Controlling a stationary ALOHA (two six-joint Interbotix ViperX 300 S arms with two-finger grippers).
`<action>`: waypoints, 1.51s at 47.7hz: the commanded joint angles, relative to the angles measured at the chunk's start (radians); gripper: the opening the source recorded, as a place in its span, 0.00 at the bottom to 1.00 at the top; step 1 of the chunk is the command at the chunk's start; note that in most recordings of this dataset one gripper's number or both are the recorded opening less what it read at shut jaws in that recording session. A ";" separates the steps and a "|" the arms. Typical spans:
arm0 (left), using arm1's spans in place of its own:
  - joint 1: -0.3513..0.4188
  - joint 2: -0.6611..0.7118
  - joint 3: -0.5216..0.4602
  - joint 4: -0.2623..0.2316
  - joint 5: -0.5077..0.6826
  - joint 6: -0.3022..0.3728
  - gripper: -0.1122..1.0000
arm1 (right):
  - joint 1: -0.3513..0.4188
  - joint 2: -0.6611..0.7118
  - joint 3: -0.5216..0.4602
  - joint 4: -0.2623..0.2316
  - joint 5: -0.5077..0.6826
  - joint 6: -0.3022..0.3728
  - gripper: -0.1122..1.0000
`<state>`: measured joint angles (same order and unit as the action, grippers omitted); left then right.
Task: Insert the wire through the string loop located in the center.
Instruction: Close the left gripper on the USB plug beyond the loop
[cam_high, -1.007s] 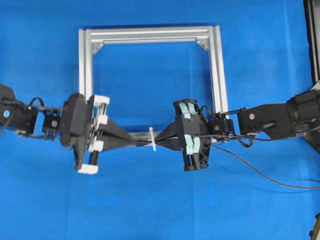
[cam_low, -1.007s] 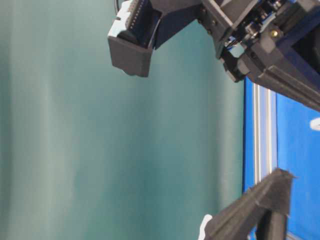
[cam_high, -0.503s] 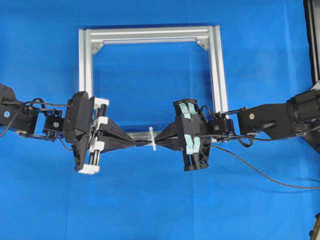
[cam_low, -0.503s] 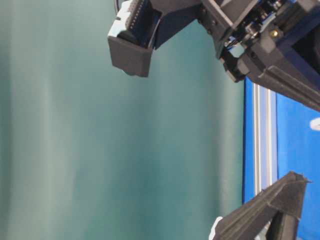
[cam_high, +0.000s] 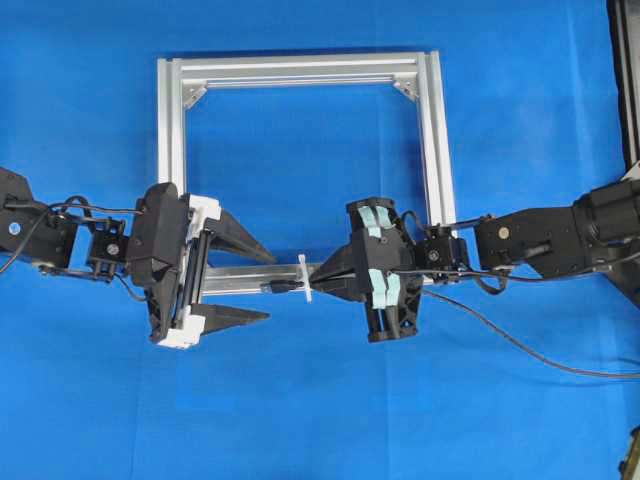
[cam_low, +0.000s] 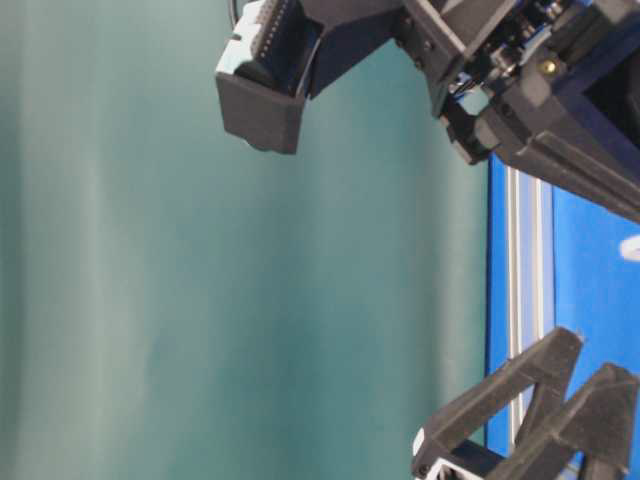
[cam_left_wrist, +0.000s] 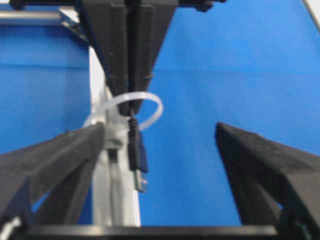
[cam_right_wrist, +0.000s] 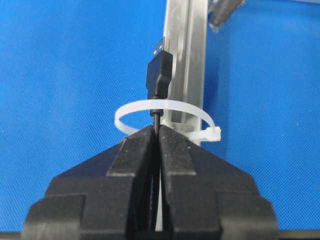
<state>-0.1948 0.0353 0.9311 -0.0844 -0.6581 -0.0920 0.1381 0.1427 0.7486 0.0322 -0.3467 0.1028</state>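
The right gripper (cam_right_wrist: 156, 132) has its jaws pinched tight on the wire (cam_right_wrist: 158, 118), whose USB plug pokes through the white string loop (cam_right_wrist: 165, 107) at the middle of the aluminium frame's (cam_high: 430, 130) near rail. The left gripper (cam_high: 262, 287) faces it, jaws spread wide either side of the plug, holding nothing.

Wire (cam_right_wrist: 159, 80) (black plug) through string loop (cam_right_wrist: 165, 112)
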 joint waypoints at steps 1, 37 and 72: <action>0.005 -0.021 -0.017 -0.002 -0.005 0.003 0.93 | 0.000 -0.012 -0.009 0.002 -0.006 -0.002 0.07; 0.034 0.106 -0.091 -0.002 0.101 -0.008 0.92 | 0.000 -0.012 -0.009 0.000 -0.005 -0.002 0.07; 0.034 0.107 -0.094 -0.002 0.101 -0.008 0.92 | 0.000 -0.012 -0.009 -0.002 -0.005 -0.002 0.07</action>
<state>-0.1626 0.1549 0.8544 -0.0844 -0.5522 -0.1012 0.1381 0.1427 0.7486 0.0322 -0.3451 0.1028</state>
